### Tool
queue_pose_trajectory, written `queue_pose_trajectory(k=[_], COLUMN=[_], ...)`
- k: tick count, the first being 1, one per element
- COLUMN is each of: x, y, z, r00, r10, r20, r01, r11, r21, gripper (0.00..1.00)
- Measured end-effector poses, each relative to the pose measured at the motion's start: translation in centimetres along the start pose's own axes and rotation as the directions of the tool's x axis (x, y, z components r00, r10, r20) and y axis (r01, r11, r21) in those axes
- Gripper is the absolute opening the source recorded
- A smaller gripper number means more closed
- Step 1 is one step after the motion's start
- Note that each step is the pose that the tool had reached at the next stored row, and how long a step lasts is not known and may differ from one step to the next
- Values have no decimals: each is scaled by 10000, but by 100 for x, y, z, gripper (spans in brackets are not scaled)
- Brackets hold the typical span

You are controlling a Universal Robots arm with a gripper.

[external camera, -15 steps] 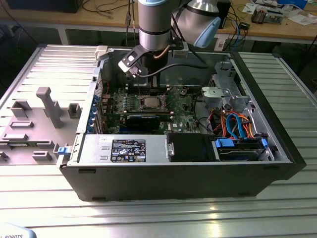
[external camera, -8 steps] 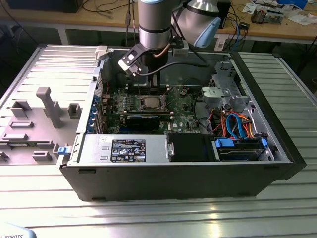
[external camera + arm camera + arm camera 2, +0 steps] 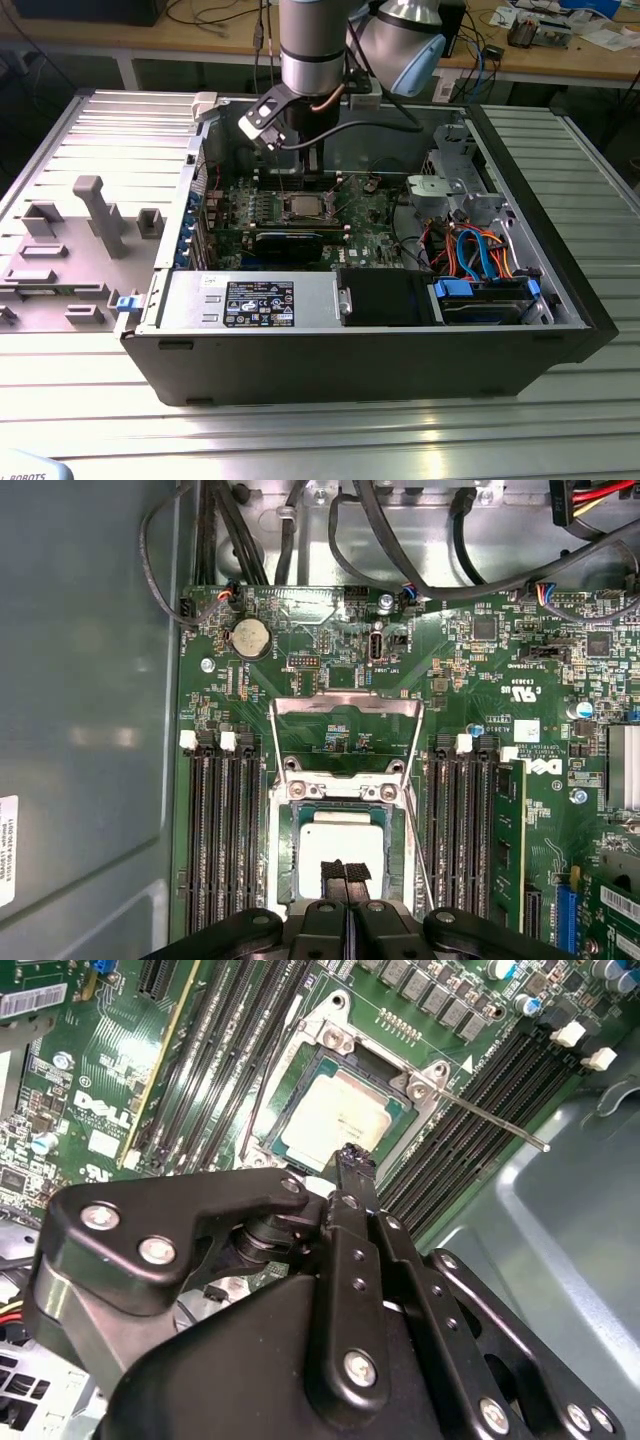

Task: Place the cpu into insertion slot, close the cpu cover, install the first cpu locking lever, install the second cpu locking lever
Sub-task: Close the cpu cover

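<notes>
metal bench (image 3: 100, 400), open case (image 3: 350, 350). we see gripper (image 3: 345, 873) pinched closed, empty, just above cpu (image 3: 325, 832), seated in slot (image 3: 279, 855). cover (image 3: 345, 704) past gripper lies open. placing done; cover, both levers (image 3: 490, 1120) left.

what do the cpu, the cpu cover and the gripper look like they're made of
cpu: a dull silver-grey metal top with a matte finish; it takes the light softly and does not mirror it.
cpu cover: thin sheet metal with a brighter silvery sheen; the motherboard shows through its cut-out.
gripper: matte black links with shiny screws; either coated metal or hard plastic, hard to tell which.
</notes>
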State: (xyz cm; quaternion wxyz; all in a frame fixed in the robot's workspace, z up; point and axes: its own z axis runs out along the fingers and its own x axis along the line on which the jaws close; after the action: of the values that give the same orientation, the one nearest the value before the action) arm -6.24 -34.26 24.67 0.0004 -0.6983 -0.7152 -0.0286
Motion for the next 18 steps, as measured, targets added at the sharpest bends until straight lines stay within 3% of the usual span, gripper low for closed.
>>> queue_pose_trajectory(k=[18], x=[4], y=[3], z=[-86], r00=[10000], r10=[0], r20=[-1], r01=[0], r11=[10000], r21=[-1], gripper=[11])
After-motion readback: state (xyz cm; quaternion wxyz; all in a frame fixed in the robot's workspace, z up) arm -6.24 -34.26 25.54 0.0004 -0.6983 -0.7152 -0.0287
